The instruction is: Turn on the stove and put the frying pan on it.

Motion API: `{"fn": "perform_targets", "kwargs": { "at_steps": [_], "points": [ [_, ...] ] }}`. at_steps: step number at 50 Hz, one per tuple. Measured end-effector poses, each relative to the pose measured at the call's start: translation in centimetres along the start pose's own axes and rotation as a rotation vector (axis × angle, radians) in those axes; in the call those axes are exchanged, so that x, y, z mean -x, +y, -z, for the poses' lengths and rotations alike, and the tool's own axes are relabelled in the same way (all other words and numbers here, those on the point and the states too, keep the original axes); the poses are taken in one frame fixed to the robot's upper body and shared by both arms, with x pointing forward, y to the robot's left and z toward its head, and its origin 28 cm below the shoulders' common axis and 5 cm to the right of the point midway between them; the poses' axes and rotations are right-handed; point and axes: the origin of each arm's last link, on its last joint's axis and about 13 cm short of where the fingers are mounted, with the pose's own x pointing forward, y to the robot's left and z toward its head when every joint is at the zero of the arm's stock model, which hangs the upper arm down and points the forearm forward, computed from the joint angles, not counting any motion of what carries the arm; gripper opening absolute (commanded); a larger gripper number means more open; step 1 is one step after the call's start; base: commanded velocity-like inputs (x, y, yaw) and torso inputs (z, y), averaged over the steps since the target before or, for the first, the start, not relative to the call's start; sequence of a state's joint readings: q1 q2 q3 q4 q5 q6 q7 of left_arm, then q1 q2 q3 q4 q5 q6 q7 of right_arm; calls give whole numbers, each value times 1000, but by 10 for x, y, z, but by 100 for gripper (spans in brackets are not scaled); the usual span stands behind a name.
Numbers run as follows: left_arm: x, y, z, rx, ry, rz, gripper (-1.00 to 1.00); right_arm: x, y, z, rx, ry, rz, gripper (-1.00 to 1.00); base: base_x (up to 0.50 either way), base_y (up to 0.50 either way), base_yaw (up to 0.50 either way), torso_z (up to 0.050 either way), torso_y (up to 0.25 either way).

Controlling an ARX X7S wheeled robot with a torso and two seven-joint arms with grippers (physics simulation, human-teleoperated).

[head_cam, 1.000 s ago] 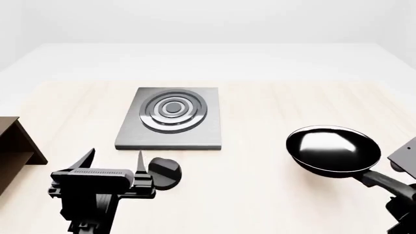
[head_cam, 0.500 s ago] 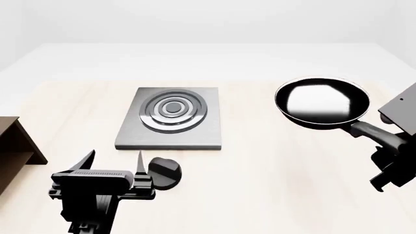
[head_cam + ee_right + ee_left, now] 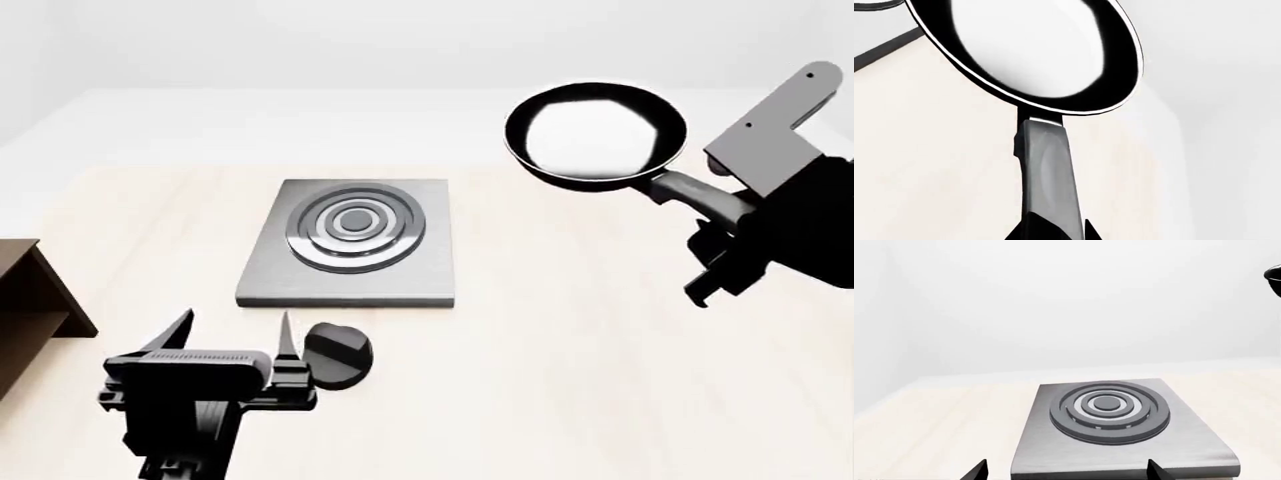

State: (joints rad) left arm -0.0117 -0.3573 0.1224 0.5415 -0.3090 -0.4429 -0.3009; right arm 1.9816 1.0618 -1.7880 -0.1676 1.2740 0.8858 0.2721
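Note:
The stove (image 3: 274, 272) is a grey square plate with dark burner rings (image 3: 354, 222), lying on the table left of centre. Its round black knob (image 3: 340, 352) sits apart, near the plate's front edge. My left gripper (image 3: 232, 325) stands open just left of the knob, empty; in the left wrist view its fingertips (image 3: 981, 469) frame the stove (image 3: 1121, 460). The frying pan (image 3: 594, 135) hangs in the air, right of and beyond the stove, tilted. My right gripper (image 3: 714, 215) is shut on its long handle (image 3: 1047, 170), the pan bowl (image 3: 1027, 50) ahead of the jaws.
A brown wooden shelf (image 3: 34, 300) stands at the left edge of the pale wooden table (image 3: 561, 380). The table's far edge runs behind the stove, with white floor and wall beyond. The right arm's bulk (image 3: 787, 220) hangs over the table's right side.
The right arm has lifted the frying pan off the table, carrying it up and leftward toward the stove's side. The left gripper and the knob have stayed in place.

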Motion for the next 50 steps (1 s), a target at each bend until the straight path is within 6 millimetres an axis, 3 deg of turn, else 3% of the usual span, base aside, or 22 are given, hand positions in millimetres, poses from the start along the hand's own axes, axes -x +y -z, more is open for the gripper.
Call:
{"fn": "perform_targets", "kwargs": {
  "at_steps": [26, 50],
  "points": [
    [-1, 2, 2, 5, -4, -1, 100, -33, 11, -42, 4, -129, -24, -100, 0, 0, 0, 0, 2],
    [-1, 4, 1, 61, -12, 5, 100, -66, 36, -78, 3, -229, -50, -100, 0, 0, 0, 0, 2]
  ]
}}
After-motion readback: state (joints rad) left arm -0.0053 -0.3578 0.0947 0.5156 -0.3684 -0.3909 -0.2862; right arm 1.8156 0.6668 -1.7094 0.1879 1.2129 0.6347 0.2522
